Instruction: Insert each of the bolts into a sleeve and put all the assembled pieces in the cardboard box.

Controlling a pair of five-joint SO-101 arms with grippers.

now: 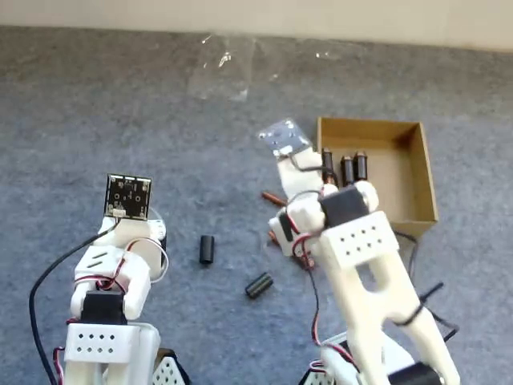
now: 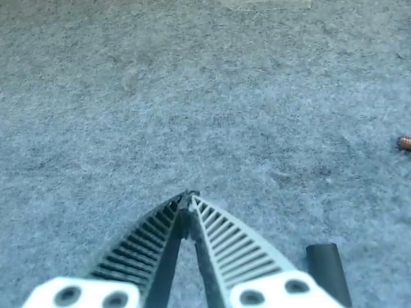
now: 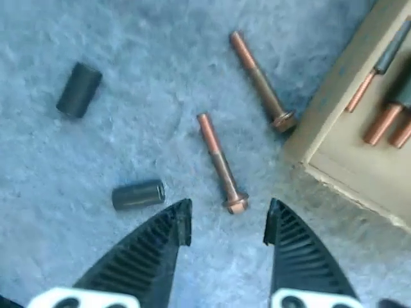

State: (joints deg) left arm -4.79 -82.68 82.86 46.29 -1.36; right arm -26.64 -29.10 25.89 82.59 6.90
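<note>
At nine o'clock from the table's middle, your left gripper [image 2: 189, 200] is resting pressed together over grey carpet [image 2: 192, 96]. A black sleeve [image 1: 207, 249] and a second sleeve [image 1: 258, 285] are lying loose toward seven and six o'clock. Your right gripper [image 3: 228, 221] is hovering spread over one copper bolt [image 3: 220, 160], with a second bolt [image 3: 259, 80] lying near. Farthest, at three o'clock, the cardboard box [image 1: 426, 172] is holding three assembled pieces [image 1: 346, 168]; two pairings, seemingly, are remaining.
</note>
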